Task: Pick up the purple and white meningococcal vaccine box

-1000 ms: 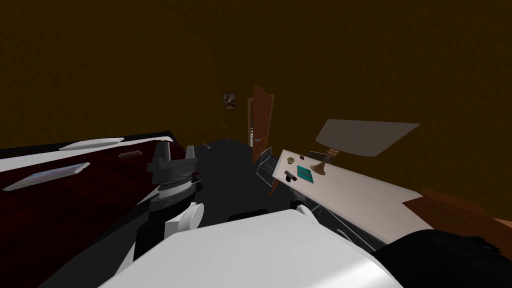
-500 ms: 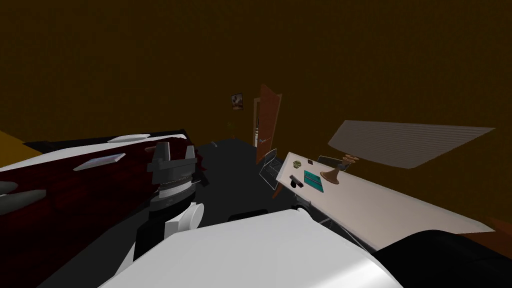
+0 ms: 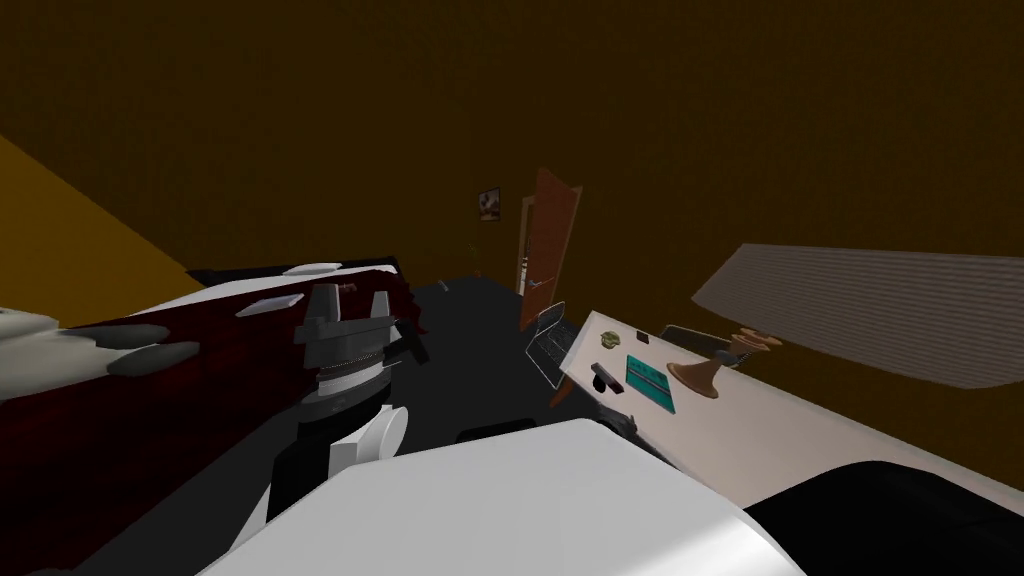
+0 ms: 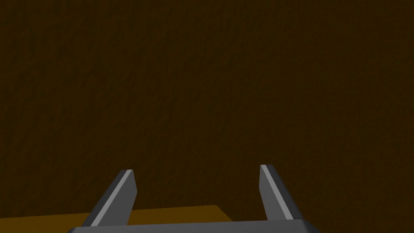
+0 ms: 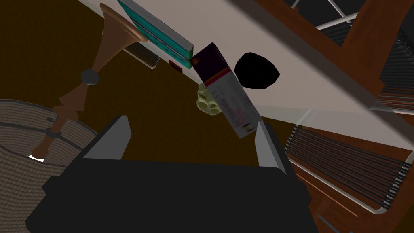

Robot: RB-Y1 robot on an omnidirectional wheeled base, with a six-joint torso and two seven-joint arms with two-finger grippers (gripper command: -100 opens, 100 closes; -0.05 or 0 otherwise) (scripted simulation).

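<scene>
Currently vaccine box [image 5: 226,91] lies flat on pale worktop [image 5: 307,81], just beside teal book [image 5: 157,28] & a yellowish lumpy obj [image 5: 206,103]. One end dark purple, then thin red stripe, rest white w/ fine print. R gripper [image 5: 190,139] spread wide, empty, box just ahead. L gripper [image 4: 196,190] likewise spread, empty, up over bed [image 3: 180,380].

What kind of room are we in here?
Most likely a bedroom: a bed with a dark red cover and a grey and white stuffed animal, a pale table carrying a shaded lamp, and a brown door at the far end.
</scene>
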